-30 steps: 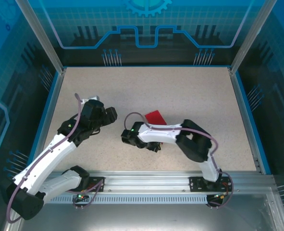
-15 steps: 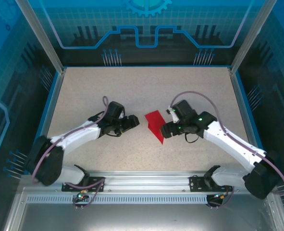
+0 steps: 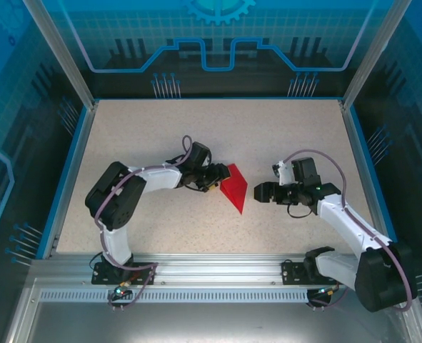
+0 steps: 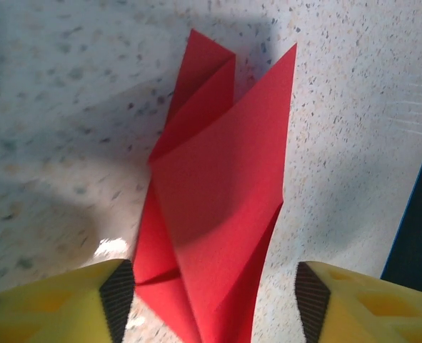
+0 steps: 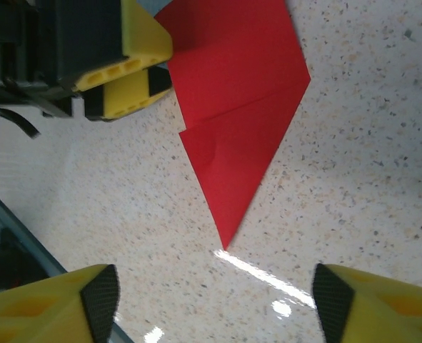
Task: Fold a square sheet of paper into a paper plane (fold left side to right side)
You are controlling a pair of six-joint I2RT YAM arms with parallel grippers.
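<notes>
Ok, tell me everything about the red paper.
The paper plane is thin bright red paper folded into a pointed dart of overlapping creased layers, some flaps slightly raised. It lies on the speckled table near the middle, tip toward the near edge. The left gripper's open yellow fingers flank its left edge; contact is unclear. The right gripper is apart.

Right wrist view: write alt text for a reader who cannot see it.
A folded red paper lies on a speckled table, its sharp point aimed toward the camera. The yellow left fingers sit at its upper left edge; the right fingers stand open at the bottom corners, nothing between them.
</notes>
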